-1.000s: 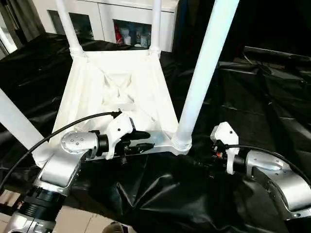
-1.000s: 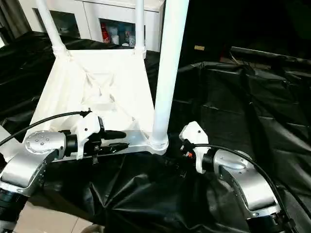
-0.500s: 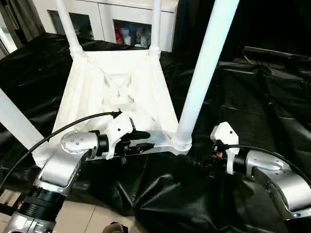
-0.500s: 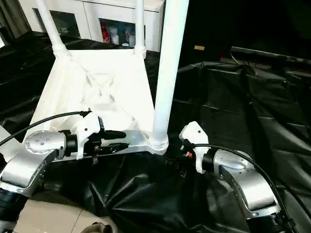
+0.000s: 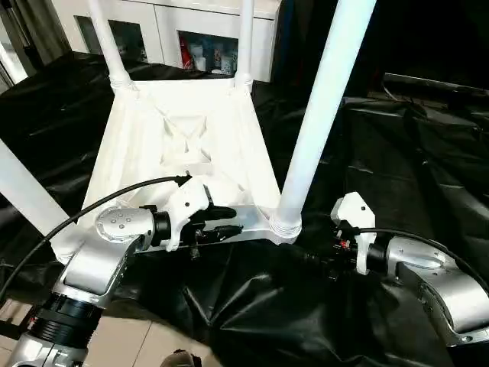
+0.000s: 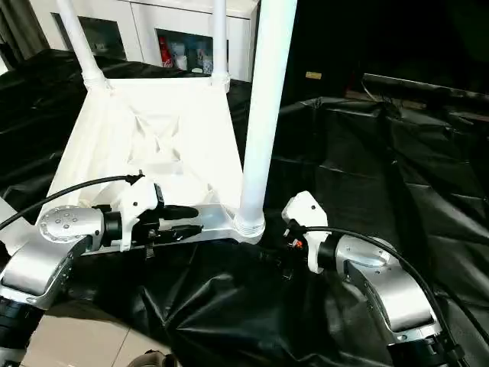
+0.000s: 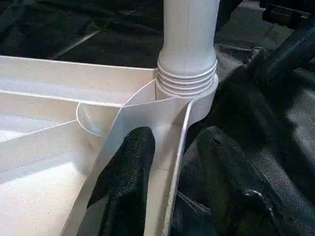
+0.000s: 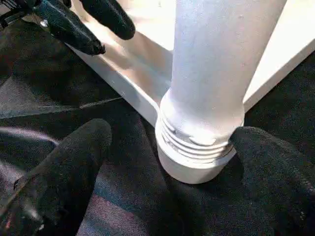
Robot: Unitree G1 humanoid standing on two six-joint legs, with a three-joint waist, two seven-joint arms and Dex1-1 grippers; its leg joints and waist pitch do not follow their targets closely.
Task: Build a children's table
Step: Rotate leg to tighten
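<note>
The children's table lies upside down on black sheeting, its ribbed white top (image 5: 183, 145) facing up. All four white legs stand in the corner sockets: two far legs (image 5: 107, 38) (image 5: 245, 38), a near left leg (image 5: 23, 191) and a near right leg (image 5: 321, 115). My left gripper (image 7: 175, 135) stands partly open astride the top's near rim (image 7: 174, 162), one finger (image 7: 128, 187) inside and the other outside. My right gripper (image 8: 170, 135) stands open around the near right leg's threaded socket (image 8: 197, 147); one finger (image 8: 266, 167) rests against it, the other (image 8: 74, 162) stays apart.
Crumpled black sheeting (image 5: 397, 168) covers the floor around the table. White cabinets (image 5: 168, 30) with glass doors stand behind it. Bare tile (image 5: 130, 344) shows at the near edge, beneath my left forearm. A dark low object (image 5: 435, 84) lies at the far right.
</note>
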